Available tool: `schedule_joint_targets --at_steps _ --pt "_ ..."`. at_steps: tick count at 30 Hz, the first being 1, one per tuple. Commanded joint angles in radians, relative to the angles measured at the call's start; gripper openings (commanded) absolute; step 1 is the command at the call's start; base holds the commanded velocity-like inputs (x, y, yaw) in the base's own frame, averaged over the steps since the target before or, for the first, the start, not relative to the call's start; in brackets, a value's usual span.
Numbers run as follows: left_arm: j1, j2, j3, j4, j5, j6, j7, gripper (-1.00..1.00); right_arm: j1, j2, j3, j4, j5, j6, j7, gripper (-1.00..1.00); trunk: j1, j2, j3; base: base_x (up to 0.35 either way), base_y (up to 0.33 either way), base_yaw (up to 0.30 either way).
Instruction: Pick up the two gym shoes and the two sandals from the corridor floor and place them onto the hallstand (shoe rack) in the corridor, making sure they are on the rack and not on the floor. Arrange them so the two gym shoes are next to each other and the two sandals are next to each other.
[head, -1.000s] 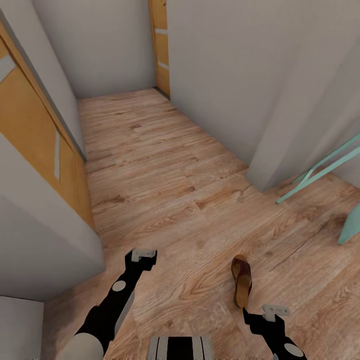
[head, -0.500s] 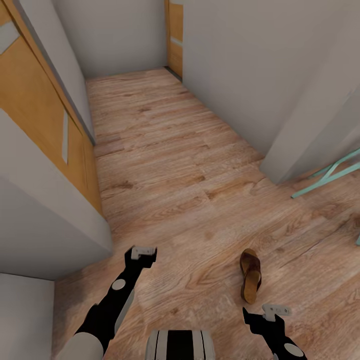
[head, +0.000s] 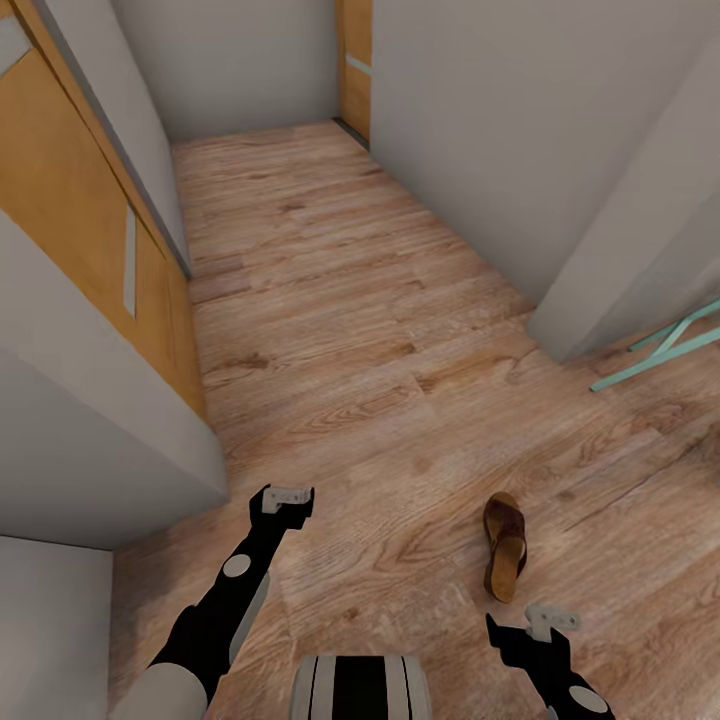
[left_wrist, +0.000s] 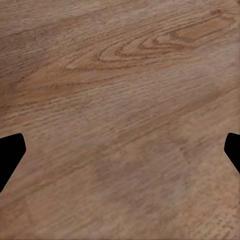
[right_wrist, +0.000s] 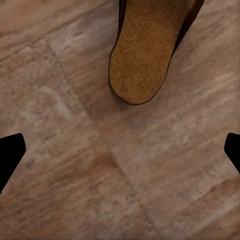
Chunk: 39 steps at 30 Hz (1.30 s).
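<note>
Both pincers released and empty; 1 sandal (head: 505, 547) lies just ahead of right pincer (head: 548, 620) on corridor floor (head: 330, 300): risk—descending short, fingers shove sandal away.

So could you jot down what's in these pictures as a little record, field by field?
place: corridor floor of wood-grain planks, between grey walls
footwear: one brown sandal with a tan sole lying on the floor
left gripper: open, empty, above bare floor
right gripper: open, empty, just short of the sandal's heel
doors: orange door at left, another at the far end
other: teal frame at right
</note>
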Motion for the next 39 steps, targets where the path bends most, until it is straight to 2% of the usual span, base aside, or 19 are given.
schedule_joint_targets --at_steps 1,29,39 --pt "0.000 0.000 0.000 0.000 -0.005 -0.003 0.000 1.00 0.000 0.000 -0.001 -0.001 0.000 0.006 0.002 1.00 0.000 0.000 -0.002 0.000 0.000 -0.098" --pt "0.000 0.000 0.000 0.000 -0.005 -0.003 0.000 1.00 0.000 0.001 0.000 -0.003 0.000 0.006 0.002 1.00 0.000 0.000 -0.007 0.099 0.009 -0.021" --pt "0.000 0.000 0.000 0.000 -0.005 -0.003 0.000 1.00 0.000 0.001 -0.001 -0.003 0.000 0.006 0.002 1.00 0.000 0.000 -0.012 0.077 0.000 -0.111"
